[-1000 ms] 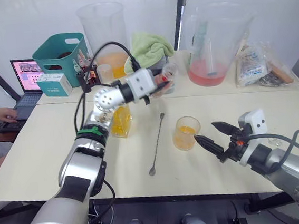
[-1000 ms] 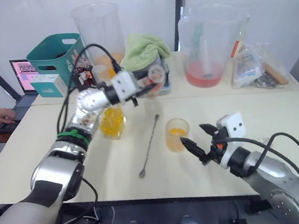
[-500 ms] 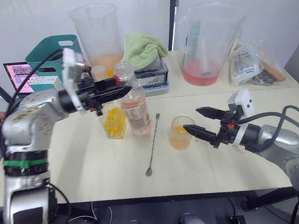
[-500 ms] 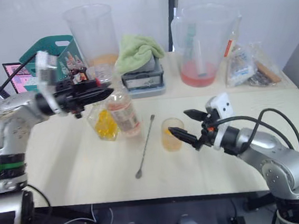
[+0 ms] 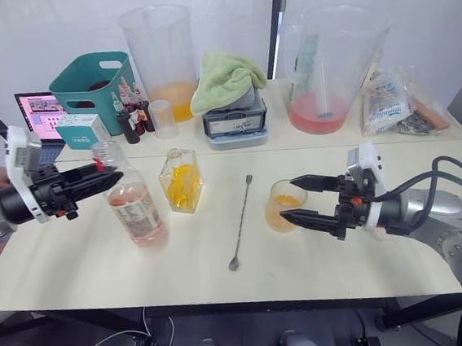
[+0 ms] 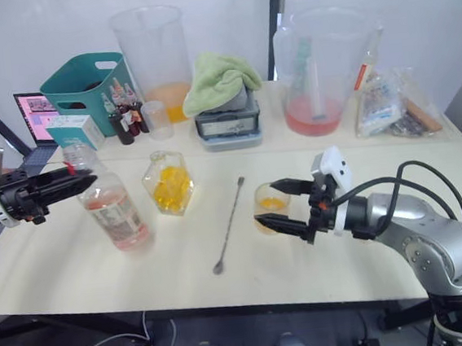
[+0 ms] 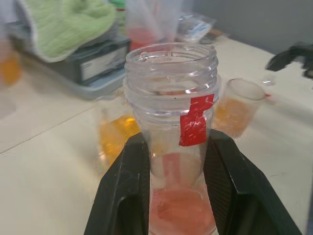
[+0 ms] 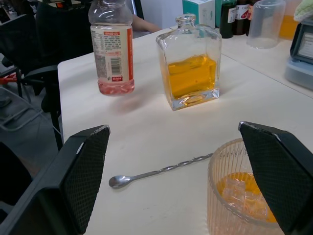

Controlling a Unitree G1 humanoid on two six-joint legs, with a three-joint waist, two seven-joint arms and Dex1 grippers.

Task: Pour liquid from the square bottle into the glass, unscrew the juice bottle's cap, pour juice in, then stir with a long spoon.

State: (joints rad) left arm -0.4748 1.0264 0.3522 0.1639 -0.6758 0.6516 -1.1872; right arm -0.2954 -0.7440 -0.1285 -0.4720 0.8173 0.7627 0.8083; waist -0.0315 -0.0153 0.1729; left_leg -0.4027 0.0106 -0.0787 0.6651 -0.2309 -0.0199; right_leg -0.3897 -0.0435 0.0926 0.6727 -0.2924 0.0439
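The left tool (image 5: 105,178) holds the juice bottle (image 5: 132,207) by its neck, the two black fingers (image 7: 124,191) clamped on either side just under the threaded mouth, which is open and uncapped; the bottle leans a little, its base at or just above the tabletop (image 5: 76,261), and pinkish liquid fills only its lower part, up to about the top of a white-red label; the square bottle (image 5: 179,180) stands upright just to the right of it, apart from it, with yellow-orange liquid in it and its short neck open; the long spoon (image 5: 241,223) lies flat on the tabletop between the square bottle and the glass (image 5: 285,205), its small bowl toward the near edge and its handle pointing away; the glass stands to the right of the spoon and holds orange liquid with ice; the right tool (image 5: 302,200) is spread wide, its two fingers reaching toward the glass from the right, one on the far side and one on the near side of it, neither plainly touching it; along the back stand two big clear jugs (image 5: 160,53), a green cloth (image 5: 223,77) on a grey box, a teal basket (image 5: 91,82) and small dark bottles (image 5: 131,117).
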